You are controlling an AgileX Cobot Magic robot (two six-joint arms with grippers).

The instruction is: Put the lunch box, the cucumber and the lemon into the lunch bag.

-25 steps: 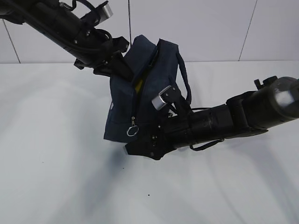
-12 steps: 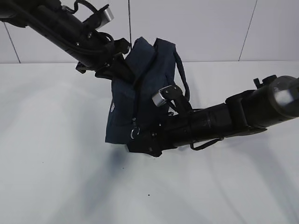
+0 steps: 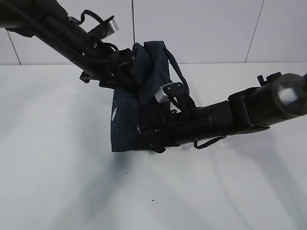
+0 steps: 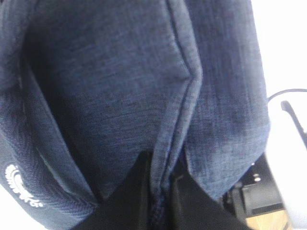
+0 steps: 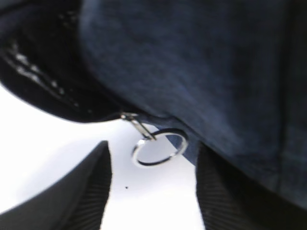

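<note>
White surface, pale tiled wall behind, and the boxy dark navy fabric lunch bag (image 3: 139, 103) stands at the far middle. A second ago its mouth gaped with yellow showing; now it's drawn nearly closed. The left end effector (image 4: 160, 191) pinches a fabric seam up top. The right end effector (image 5: 151, 187) has narrowed but isn't clamped, straddling the silver ring pull (image 5: 159, 148). Looks like packing's done, zipping next.

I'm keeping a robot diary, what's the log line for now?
left gripper: pinching bag seam | right gripper: open around ring pull, not gripping
</note>
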